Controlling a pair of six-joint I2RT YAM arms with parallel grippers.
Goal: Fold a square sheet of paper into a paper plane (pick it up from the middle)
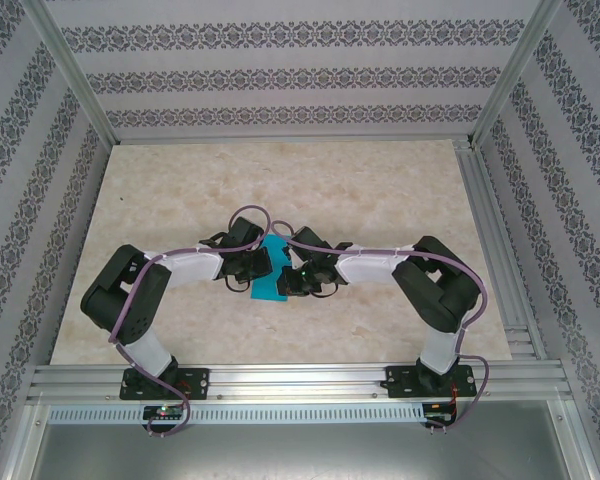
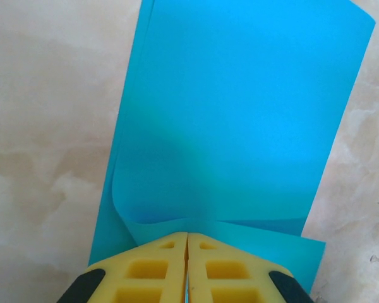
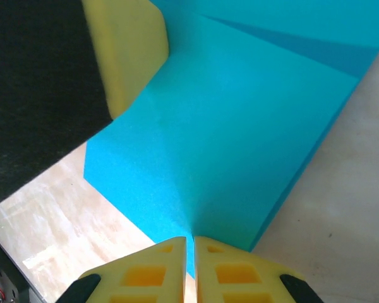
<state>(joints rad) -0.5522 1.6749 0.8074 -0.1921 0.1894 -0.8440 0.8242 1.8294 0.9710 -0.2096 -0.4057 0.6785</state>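
The square sheet of paper point(image 1: 271, 275) is plain turquoise and sits mid-table between the two wrists. My left gripper point(image 1: 252, 268) is shut on it. In the left wrist view the yellow fingertips point(image 2: 187, 235) pinch the sheet point(image 2: 240, 113), whose top layer curls over a lower layer. My right gripper point(image 1: 294, 278) is nearly shut at the paper's near edge. In the right wrist view the gripper point(image 3: 190, 240) is at the paper point(image 3: 240, 126), and a strip of blue shows in the gap between its fingers. The left gripper's yellow finger point(image 3: 129, 50) shows at the upper left there. The paper plane is not finished yet.
The marble-patterned table point(image 1: 380, 190) stretches away behind the arms, bounded by aluminium frame rails point(image 1: 280, 380) in front and patterned walls point(image 1: 280, 70) around. Both arm bases stand at the near edge.
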